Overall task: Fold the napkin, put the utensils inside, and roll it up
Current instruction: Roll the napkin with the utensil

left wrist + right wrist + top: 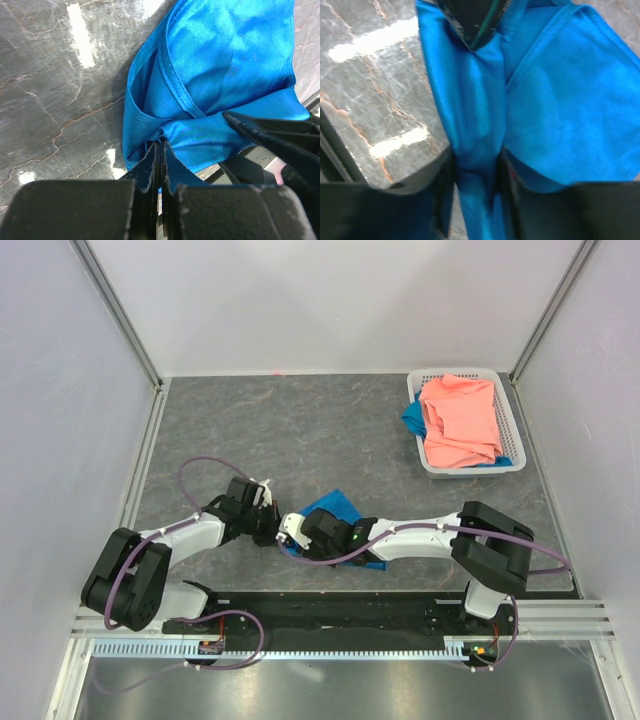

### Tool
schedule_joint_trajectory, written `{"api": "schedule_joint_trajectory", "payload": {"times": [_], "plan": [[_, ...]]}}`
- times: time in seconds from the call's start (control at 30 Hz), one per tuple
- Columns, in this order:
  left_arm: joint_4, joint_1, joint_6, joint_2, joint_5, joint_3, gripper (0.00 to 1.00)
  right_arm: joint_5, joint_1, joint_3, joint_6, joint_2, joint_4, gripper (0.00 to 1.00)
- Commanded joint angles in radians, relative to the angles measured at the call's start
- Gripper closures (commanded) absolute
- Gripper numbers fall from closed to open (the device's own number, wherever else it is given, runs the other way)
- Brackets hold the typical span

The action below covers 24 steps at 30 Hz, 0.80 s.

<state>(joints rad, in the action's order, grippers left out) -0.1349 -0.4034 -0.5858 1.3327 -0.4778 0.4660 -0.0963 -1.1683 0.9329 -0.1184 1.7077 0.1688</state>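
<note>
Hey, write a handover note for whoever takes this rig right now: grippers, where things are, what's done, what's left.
The left gripper is shut on a fold of the napkin.
The right gripper is closing on a bunched strip of it.
The napkin lies rumpled toward the near edge of the table; the knife is not in view.
Done: no clean fold yet.
Left: fold, lay the knife in, roll.

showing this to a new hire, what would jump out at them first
The blue napkin, front and centre, with the left gripper shut on it and the right gripper closing on a fold. Then the salmon-pink cloth in the white basket at the far right.
</note>
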Motion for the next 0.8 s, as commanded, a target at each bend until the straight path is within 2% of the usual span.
{"api": "schedule_joint_trajectory", "payload": {"times": [0.0,0.03,0.07,0.1,0.2,0.33,0.5,0.63,0.77], "plan": [[0.003,0.002,0.035,-0.004,-0.056,0.030,0.89,0.033,0.016,0.023,-0.006,0.038,0.015,0.67],[0.003,0.002,0.035,-0.013,-0.039,0.028,0.75,0.090,0.021,0.029,-0.001,0.040,0.029,0.69],[0.001,0.002,0.032,-0.026,-0.024,0.025,0.68,0.124,0.025,0.030,0.002,0.044,0.038,0.70],[-0.003,0.000,0.030,-0.064,-0.006,0.023,0.52,0.153,0.036,0.037,0.005,0.047,0.046,0.72],[-0.031,0.002,0.023,-0.131,0.077,0.016,0.38,0.262,0.055,0.043,0.019,0.069,0.083,0.76],[-0.066,0.002,0.021,-0.281,0.184,-0.006,0.34,0.371,0.078,0.043,0.042,0.092,0.090,0.77],[-0.071,0.003,0.000,-0.408,0.231,-0.072,0.33,0.542,0.131,0.043,0.057,0.107,0.068,0.78],[-0.071,0.002,-0.008,-0.483,0.232,-0.112,0.35,0.685,0.189,0.040,0.086,0.128,0.031,0.79],[-0.025,0.002,-0.005,-0.532,0.167,-0.136,0.36,0.858,0.260,0.063,0.118,0.173,0.006,0.78]]}}
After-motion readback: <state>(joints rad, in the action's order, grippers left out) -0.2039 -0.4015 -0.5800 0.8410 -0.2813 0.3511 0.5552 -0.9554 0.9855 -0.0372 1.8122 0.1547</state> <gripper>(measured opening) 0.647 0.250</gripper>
